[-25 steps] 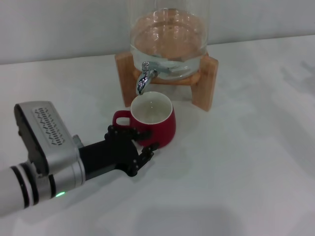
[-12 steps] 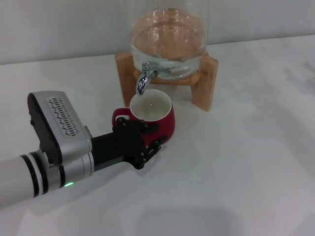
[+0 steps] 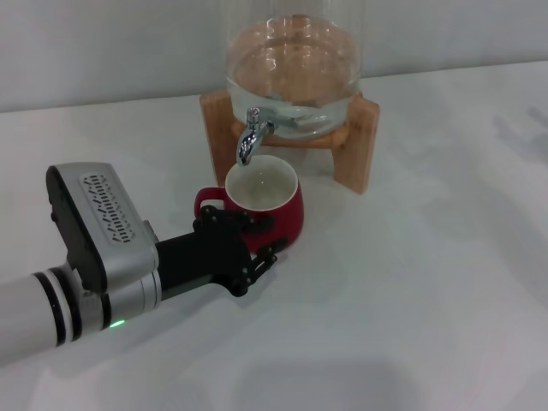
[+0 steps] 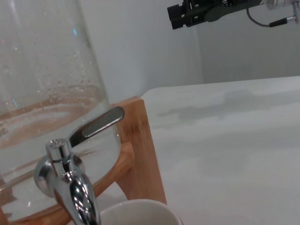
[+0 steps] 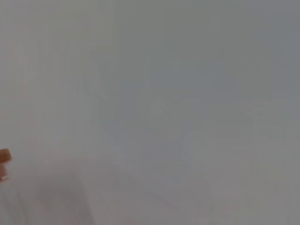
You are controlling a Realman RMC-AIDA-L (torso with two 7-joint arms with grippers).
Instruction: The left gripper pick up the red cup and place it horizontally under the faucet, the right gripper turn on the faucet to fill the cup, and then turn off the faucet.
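So this is the placing step, pretty much at its end. The cup [image 3: 267, 204] sits upright on the surface [image 3: 411, 282] with its mouth right under the faucet [image 3: 249, 137] spout; the spout tip looks to hang over the rim on the robot's left side rather than dead centre, so I'd guess that's close enough to catch the stream. The cup looks empty, white inside showing.

The left tool [image 3: 244, 244] is up against the near side of the cup, fingers [image 3: 261, 257] curled against the red wall just below the rim, so it's pushing the cup. The handle pokes out on the robot's left, beside the fingers.

Next up, I'd say, is the right tool [image 4: 193, 14] coming in. The left wrist view shows it up high, well apart from the jar [image 3: 295, 68]; can't tell if its jaws are open or not. It needs to get down to the lever [image 4: 96, 125] on top of the faucet and turn it without bumping the stand [image 3: 355, 141]. Holding the cup steady meanwhile seems smart.
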